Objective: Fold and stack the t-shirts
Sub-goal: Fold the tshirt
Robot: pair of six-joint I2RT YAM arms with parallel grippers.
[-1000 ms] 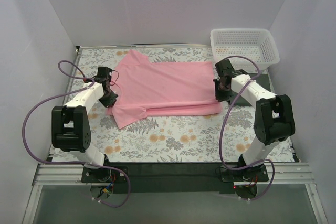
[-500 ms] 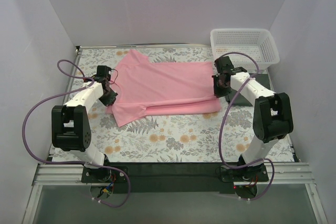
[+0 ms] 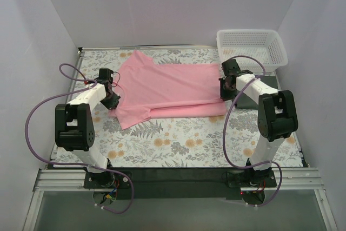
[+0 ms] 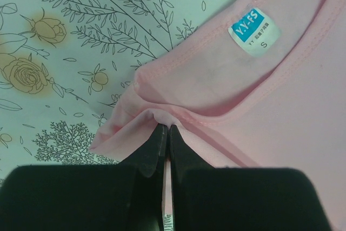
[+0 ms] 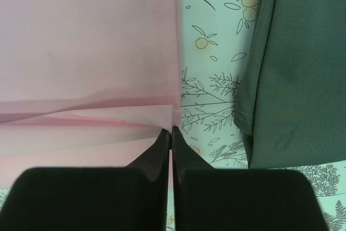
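Note:
The light pink t-shirt (image 3: 167,86) lies spread across the middle of the floral cloth, with its near edge doubled over. My left gripper (image 3: 112,100) is shut on a pinch of pink cloth by the collar end; the left wrist view shows the fingertips (image 4: 165,129) closed on a fold just below the neck label (image 4: 253,31). My right gripper (image 3: 225,91) is shut on the hem corner of the pink t-shirt (image 5: 86,52), its tips (image 5: 171,129) together. The dark green t-shirt (image 5: 297,68) lies flat just right of that corner, mostly hidden under the right arm in the top view.
A white mesh basket (image 3: 251,47) stands at the back right corner. The floral table cloth (image 3: 178,139) covers the table. White walls close in the back and both sides. Purple cables loop beside each arm.
Both grippers have moved a little toward the back, drawing the pink shirt's near edge with them. The lower arm links have swung more upright.

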